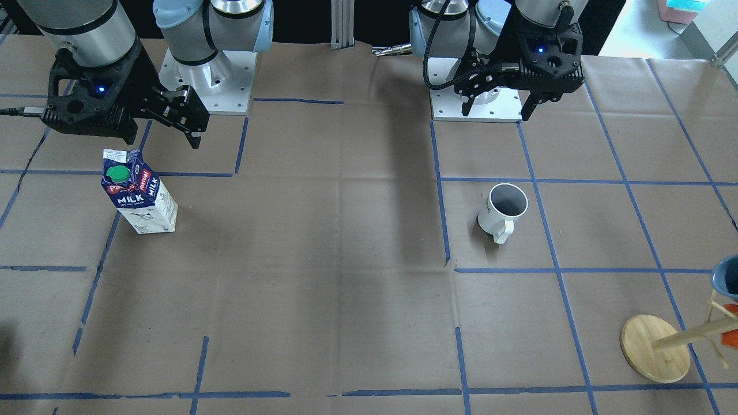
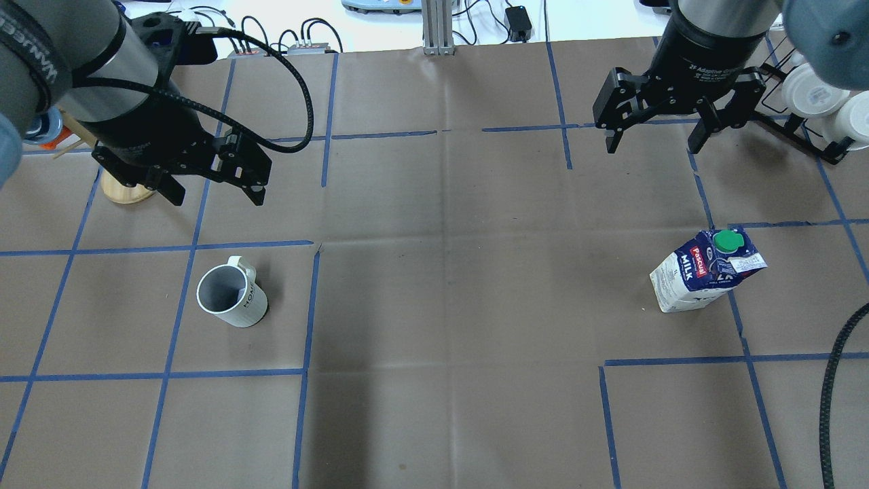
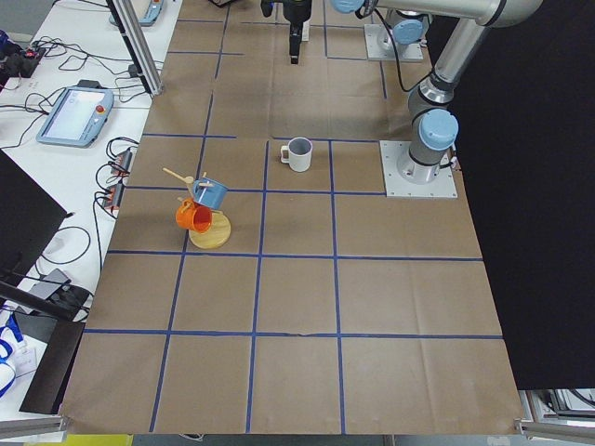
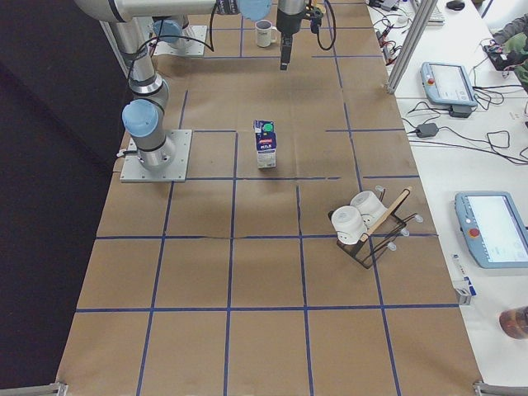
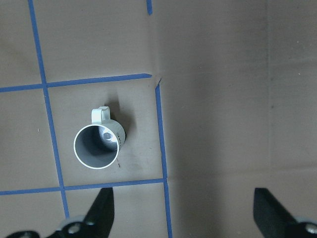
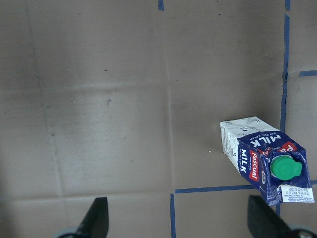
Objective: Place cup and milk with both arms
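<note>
Shows the cup [image 2: 231, 297] upright on the table [image 2: 448, 272], on the robot's left half, inside a square of blue tape [image 2: 244, 244] and touching none of its lines. Turns its handle toward the operators' side, grey inside open to the top. Stands the milk [image 2: 703, 272] upright on the right half, well apart from the cup, green cap up, base just beside a tape line. Leaves a broad band of brown table between the two.

Hangs the left arm [image 2: 129, 129] high over the cup's side of the table, jaws spread wide and apart from the cup. In the left wrist view, frames the cup [image 5: 99, 146] below, nearer one jaw than the other and touching neither. Hangs the right arm [image 2: 713, 47] likewise high over the milk's side, jaws spread wide. In the right wrist view, sets the carton [image 6: 262, 158] off toward one jaw's side, clear of both.

Crowds only the operators' edge. Places a wooden mug tree [image 3: 206, 218], with a blue and an orange cup, farther left than the cup and toward that edge. Places a black wire rack [image 4: 363, 223], with white cups, farther right than the milk and toward the same edge.
</note>
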Controlling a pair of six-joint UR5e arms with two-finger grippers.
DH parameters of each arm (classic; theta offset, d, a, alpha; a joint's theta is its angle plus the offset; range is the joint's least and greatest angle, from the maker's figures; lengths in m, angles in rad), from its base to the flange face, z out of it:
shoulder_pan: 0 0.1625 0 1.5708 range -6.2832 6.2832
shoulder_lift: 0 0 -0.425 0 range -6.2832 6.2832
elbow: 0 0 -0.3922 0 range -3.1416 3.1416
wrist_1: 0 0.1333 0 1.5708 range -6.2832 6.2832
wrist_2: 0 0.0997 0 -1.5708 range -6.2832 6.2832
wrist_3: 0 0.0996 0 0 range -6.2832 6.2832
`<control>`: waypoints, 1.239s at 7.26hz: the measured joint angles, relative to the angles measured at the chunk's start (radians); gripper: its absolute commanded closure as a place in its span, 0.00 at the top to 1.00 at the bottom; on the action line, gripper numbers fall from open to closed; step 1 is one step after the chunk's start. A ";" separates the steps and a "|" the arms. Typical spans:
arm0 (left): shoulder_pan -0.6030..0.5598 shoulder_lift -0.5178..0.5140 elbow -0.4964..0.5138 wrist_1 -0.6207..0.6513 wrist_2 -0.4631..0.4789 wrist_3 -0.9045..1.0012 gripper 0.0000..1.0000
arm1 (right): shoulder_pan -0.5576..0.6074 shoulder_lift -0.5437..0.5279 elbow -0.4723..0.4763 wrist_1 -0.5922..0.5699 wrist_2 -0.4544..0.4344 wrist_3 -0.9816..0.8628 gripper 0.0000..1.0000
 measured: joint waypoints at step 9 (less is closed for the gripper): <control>0.416 0.063 -0.165 -0.023 0.004 0.424 1.00 | -0.002 0.001 0.003 0.000 -0.004 -0.007 1.00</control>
